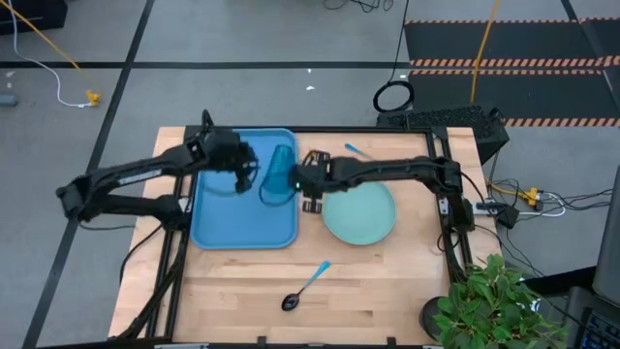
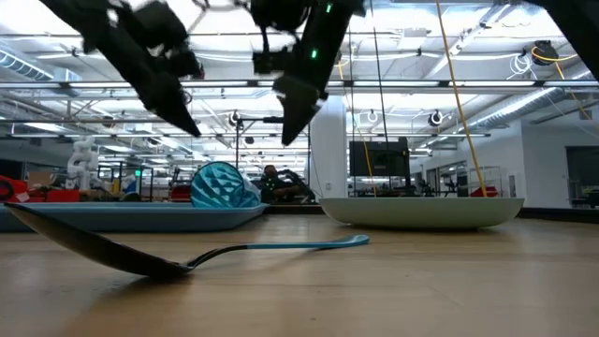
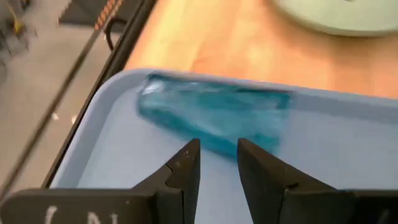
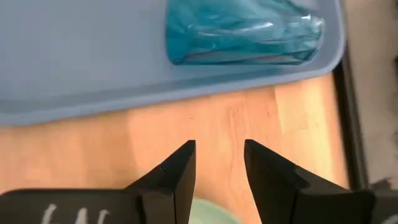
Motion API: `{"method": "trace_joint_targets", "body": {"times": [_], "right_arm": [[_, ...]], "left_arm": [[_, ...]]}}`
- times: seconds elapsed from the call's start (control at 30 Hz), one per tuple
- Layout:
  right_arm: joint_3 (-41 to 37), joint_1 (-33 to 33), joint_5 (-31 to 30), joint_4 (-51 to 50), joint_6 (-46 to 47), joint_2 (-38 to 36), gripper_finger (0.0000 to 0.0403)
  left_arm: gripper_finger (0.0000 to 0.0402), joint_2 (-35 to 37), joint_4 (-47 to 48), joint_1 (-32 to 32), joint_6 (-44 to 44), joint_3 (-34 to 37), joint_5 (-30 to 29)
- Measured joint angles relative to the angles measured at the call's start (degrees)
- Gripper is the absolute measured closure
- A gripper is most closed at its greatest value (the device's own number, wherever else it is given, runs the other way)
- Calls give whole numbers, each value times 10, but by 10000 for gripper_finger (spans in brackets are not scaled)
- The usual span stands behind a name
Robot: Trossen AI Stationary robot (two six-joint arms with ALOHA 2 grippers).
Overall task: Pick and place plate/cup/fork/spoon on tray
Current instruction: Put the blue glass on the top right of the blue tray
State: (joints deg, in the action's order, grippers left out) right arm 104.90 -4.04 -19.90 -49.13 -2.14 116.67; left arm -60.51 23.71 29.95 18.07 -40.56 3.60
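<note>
The teal cup (image 1: 281,174) lies on its side in the blue tray (image 1: 223,218), along the tray's right rim; it also shows in the low view (image 2: 223,185). My left gripper (image 3: 217,152) is open and empty above the tray, just left of the cup (image 3: 214,115). My right gripper (image 4: 219,152) is open and empty above the bare wood between the tray's right rim (image 4: 186,93) and the mint-green plate (image 1: 360,215). The spoon (image 1: 305,289) lies near the table's front edge. The fork (image 1: 356,150) lies at the far edge.
The plate rests flat on the table right of the tray. The spoon's black bowl (image 2: 103,251) lies closest to the low camera. A potted plant (image 1: 494,301) stands at the near right corner. Bare wood lies in front of the tray and plate.
</note>
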Motion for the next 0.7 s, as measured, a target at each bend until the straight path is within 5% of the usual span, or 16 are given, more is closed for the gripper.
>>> {"method": "trace_joint_targets", "body": {"times": [0.2, 0.37, 0.53, 0.7], "right_arm": [[-10, 67, -70, -35, 40, -9, 273], [-39, 106, -137, -48, 50, -38, 273], [-99, 132, -150, -29, 60, -107, 273], [-188, 146, -165, 17, 54, -198, 273]], "left_arm": [[286, 32, 34, -222, -51, 6, -185], [225, -12, 31, -357, -83, 26, -362], [128, -77, -8, -411, -125, 55, -512], [101, -128, -71, -393, -113, 64, -542]]}}
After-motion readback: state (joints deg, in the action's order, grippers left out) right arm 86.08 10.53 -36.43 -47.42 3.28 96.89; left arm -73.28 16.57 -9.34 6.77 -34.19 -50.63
